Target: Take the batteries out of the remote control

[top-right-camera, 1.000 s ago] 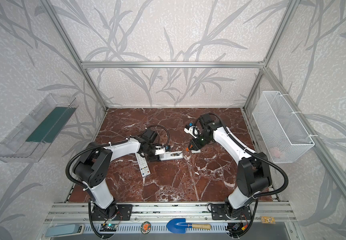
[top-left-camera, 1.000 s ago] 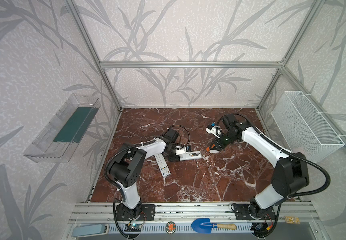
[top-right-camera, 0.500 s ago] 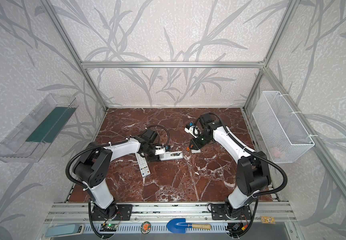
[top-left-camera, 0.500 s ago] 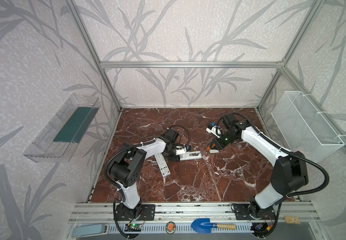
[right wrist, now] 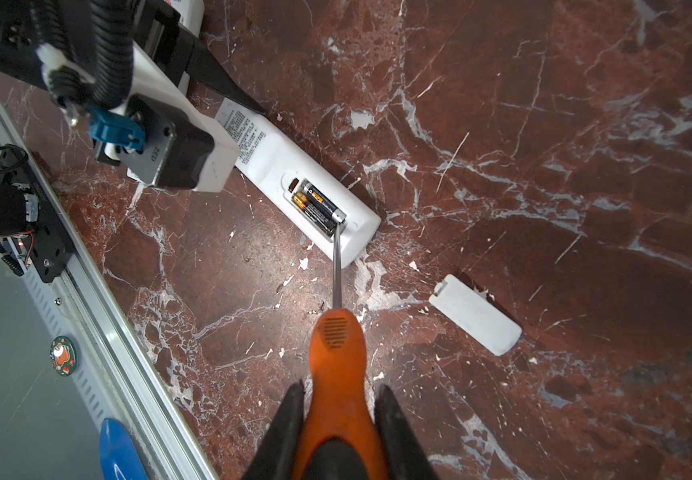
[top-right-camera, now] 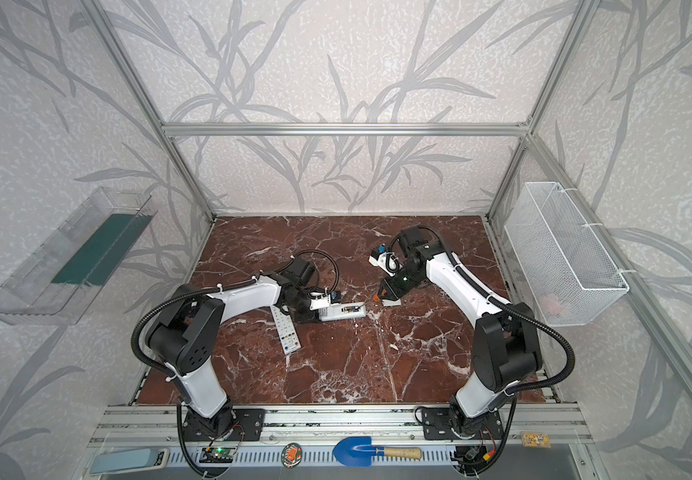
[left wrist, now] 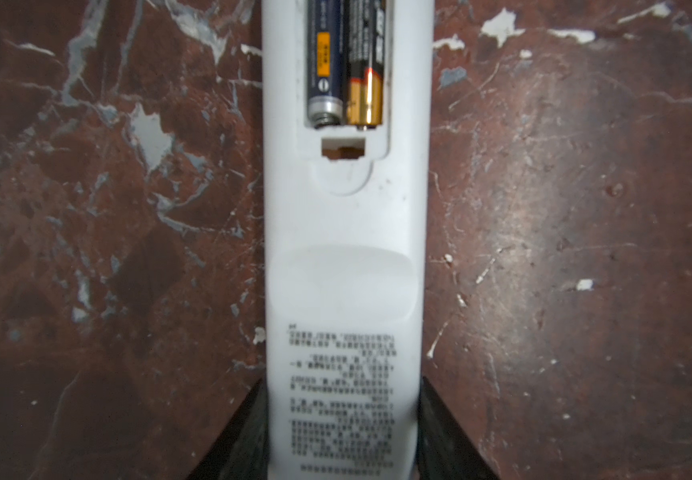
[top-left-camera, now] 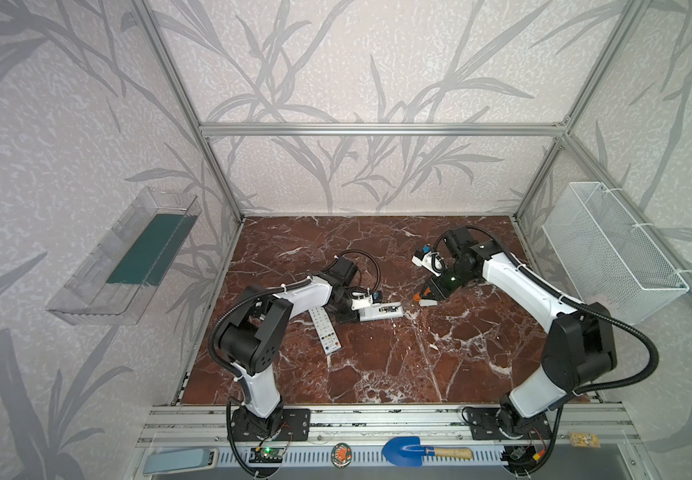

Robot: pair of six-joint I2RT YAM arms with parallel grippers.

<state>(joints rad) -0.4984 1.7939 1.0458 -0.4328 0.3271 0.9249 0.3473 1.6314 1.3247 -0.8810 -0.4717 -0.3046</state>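
A white remote control (left wrist: 344, 270) lies face down on the marble table, its battery bay open. Two batteries lie side by side in the bay, one dark blue (left wrist: 323, 62) and one black and gold (left wrist: 365, 62). My left gripper (left wrist: 342, 386) is shut on the remote's printed end; in both top views it (top-left-camera: 357, 318) sits left of the remote (top-left-camera: 381, 311). My right gripper (right wrist: 340, 386) is shut on an orange-handled screwdriver (right wrist: 338, 353). The screwdriver's tip touches the end of the batteries (right wrist: 319, 205) at the bay's edge. The right gripper (top-left-camera: 425, 294) hovers just right of the remote.
A flat white battery cover (right wrist: 475, 313) lies loose on the table beside the screwdriver. A second remote (top-left-camera: 325, 332), buttons up, lies by the left arm. A wire basket (top-left-camera: 610, 249) hangs on the right wall and a clear tray (top-left-camera: 128, 257) on the left.
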